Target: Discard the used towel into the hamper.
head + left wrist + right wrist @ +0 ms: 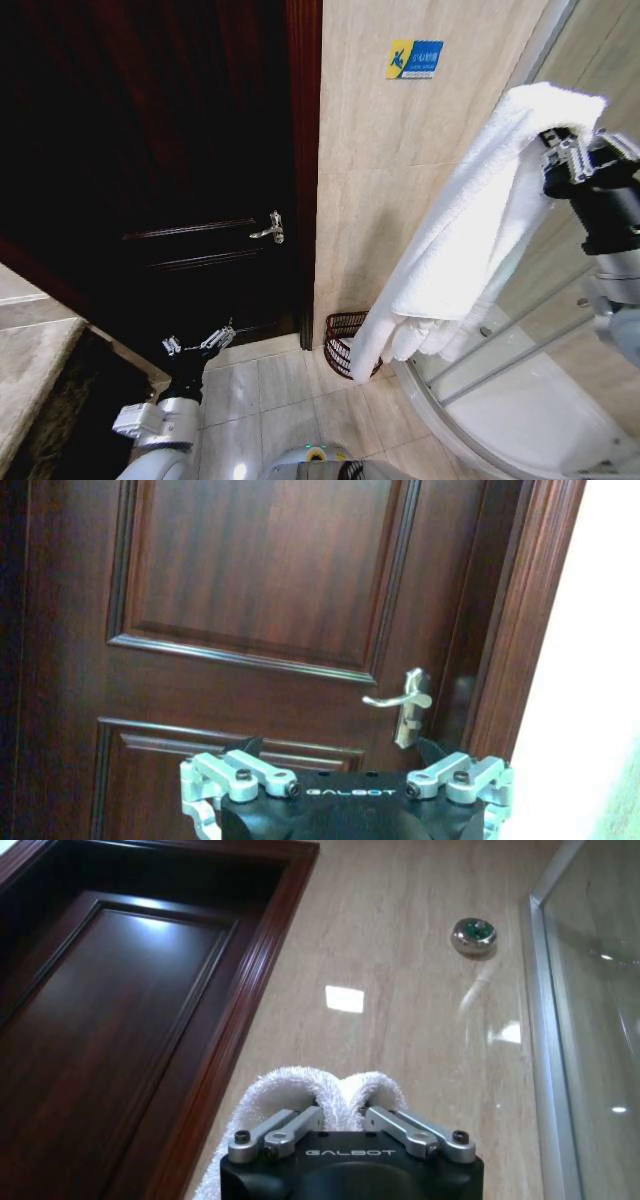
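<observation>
My right gripper (556,152) is raised high beside the glass shower screen (560,300), clamped on a thick white terry towel (465,250) that hangs down from it. The dark reddish-brown wire hamper (342,338) stands on the tiled floor (270,400) against the beige wall (400,200), just behind the towel's lower end. My left gripper (197,343) hangs low with its fingers apart, facing the dark wooden door (160,150).

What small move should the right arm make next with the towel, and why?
Probably bring the right gripper down and toward the wall, until the towel's hanging end sits above the hamper's mouth. The right gripper is clamped on the towel high up, and the cloth's lower end hangs just in front of the hamper on the floor by the wall. The left gripper waits low near the door.
</observation>
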